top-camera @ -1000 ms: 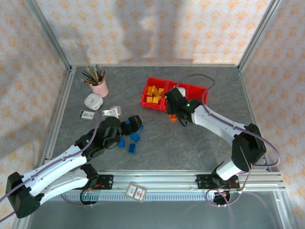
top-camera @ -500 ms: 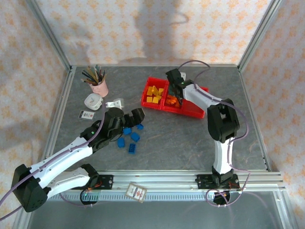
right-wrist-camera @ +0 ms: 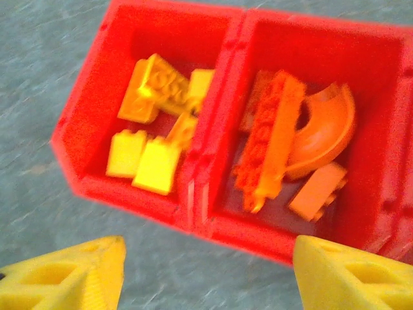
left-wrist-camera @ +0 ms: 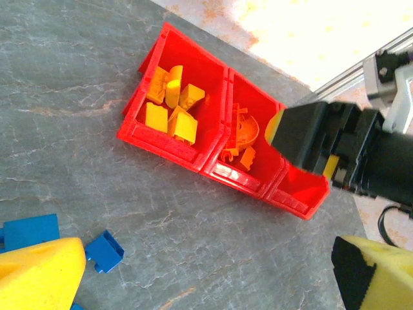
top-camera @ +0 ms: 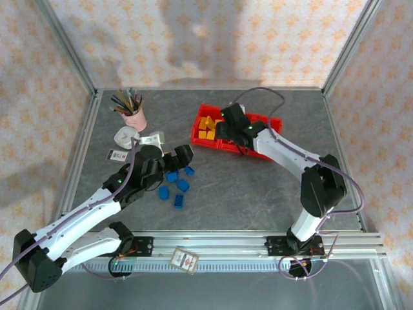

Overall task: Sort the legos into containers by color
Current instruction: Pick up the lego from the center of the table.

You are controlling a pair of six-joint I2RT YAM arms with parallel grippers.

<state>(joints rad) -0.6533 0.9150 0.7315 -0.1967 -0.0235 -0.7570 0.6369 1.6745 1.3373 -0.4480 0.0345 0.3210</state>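
Here, as an onlooker at the table's near edge sees it:
- The right gripper (right-wrist-camera: 208,279) is hovering just above the red tray (right-wrist-camera: 210,135). Its yellow fingers (right-wrist-camera: 71,274) are standing wide apart and gripping nothing.
- Yellow bricks (right-wrist-camera: 151,129) are lying in the end compartment nearest the pencil cup (top-camera: 134,117).
- Orange pieces (right-wrist-camera: 316,197) are lying in the middle compartment, among them a long studded bar (right-wrist-camera: 268,139) and a curved arch (right-wrist-camera: 326,126), the bar leaning across the arch.
- The left gripper (top-camera: 184,158) is hanging high over the grey table (top-camera: 258,187), well apart from the tray. Its jaws are spreading wide and carrying nothing.
- Blue bricks (top-camera: 175,186) are lying loose on the table, just beside the left gripper.
- The pencil cup is standing upright near the far left corner, apart from the tray.
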